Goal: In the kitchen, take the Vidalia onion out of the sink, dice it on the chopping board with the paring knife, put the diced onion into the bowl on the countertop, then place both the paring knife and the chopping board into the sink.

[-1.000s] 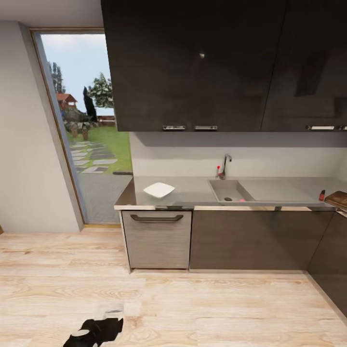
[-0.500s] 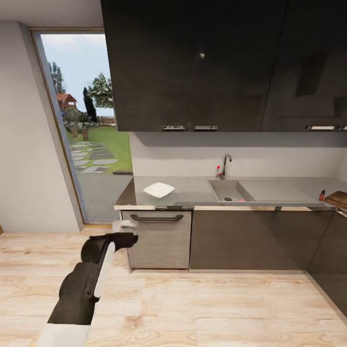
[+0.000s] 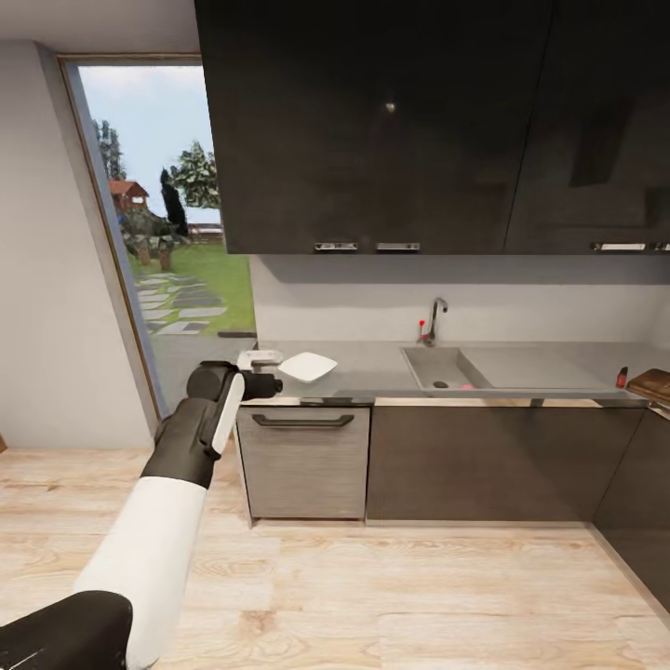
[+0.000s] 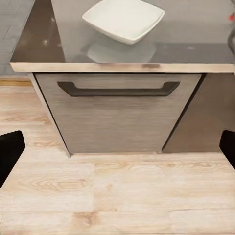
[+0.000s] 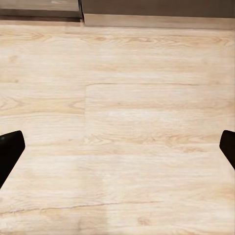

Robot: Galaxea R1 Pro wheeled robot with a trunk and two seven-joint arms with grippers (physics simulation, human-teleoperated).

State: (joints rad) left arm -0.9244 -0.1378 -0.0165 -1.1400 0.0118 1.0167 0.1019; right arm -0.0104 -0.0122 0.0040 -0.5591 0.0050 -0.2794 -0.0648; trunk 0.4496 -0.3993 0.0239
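Robot stands on the wood floor (image 3: 391, 596) some way back from the kitchen run. Left arm is raised and stretched forward; left gripper (image 3: 261, 363) hangs in front of the countertop's (image 3: 372, 377) left end, close beside the bowl (image 3: 307, 367) as seen from the head camera. In the left wrist view the two dark fingertips (image 4: 10, 152) sit at opposite edges of the frame, so the jaws are spread wide with nothing between them; beyond them lie the bowl (image 4: 125, 19), the counter edge and the drawer (image 4: 117, 115) with its black handle (image 4: 117, 89). Right gripper (image 5: 117, 147): fingertips likewise far apart at the frame edges, jaws released and empty, looking down on bare floor planks with the cabinet base at the far edge. The sink (image 3: 445, 368) is set in the counter to the right of the bowl, well apart from it, faucet (image 3: 434, 320) at its back edge. The Vidalia onion (image 3: 466, 385) shows as a small pink lump at the basin's front right, beside the drain. At the far right of the counter the chopping board (image 3: 653, 382) is partly cut off by the frame; just left of it stands the red handle of the paring knife (image 3: 622, 377), blade too small to make out. Dark wall cabinets (image 3: 391, 130) hang above; a tall window (image 3: 163, 242) onto a garden is at left.
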